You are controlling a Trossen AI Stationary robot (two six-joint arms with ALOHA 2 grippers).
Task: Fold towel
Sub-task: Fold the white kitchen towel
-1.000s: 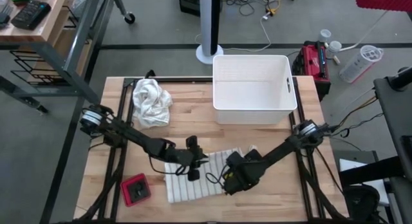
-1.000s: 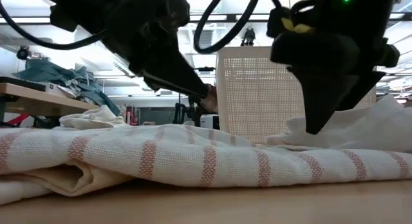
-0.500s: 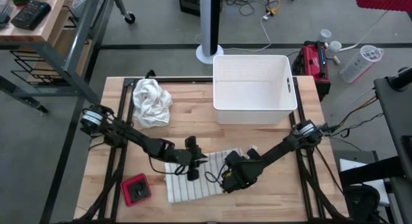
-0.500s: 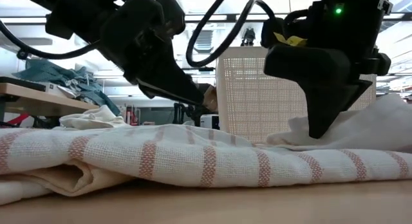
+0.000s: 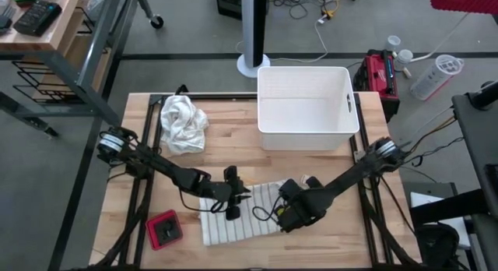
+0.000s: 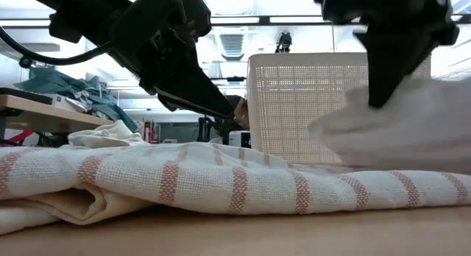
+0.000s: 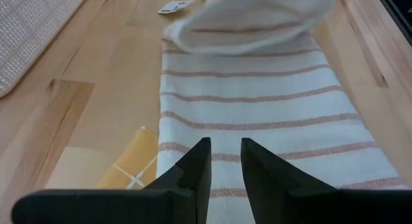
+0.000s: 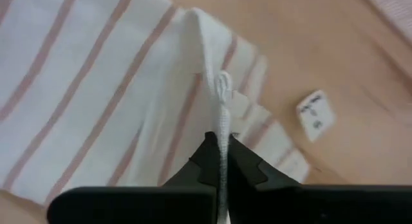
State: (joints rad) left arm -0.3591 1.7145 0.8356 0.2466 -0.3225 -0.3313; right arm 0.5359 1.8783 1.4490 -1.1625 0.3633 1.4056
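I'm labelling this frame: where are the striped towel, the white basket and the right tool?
striped towel (image 7: 257, 114), left wrist view, flat middle.
white basket (image 5: 307, 139), high view, front wall.
right tool (image 8: 222, 156), right wrist view, tips pinching the towel's edge.

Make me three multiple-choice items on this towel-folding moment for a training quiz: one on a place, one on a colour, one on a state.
1. Where is the crumpled white cloth?
A. Left of the white basket
B. Inside the basket
C. On the floor

2. What colour are the striped towel's stripes?
A. Blue
B. Reddish
C. Green

3. What is the right gripper doing?
A. Open above the basket
B. Open on bare table
C. Shut on the towel's edge

Answers: 1 A, the high view shows the cloth on the table beside the basket. 2 B, the left wrist view shows them. 3 C, the right wrist view shows fabric pinched between the fingers.
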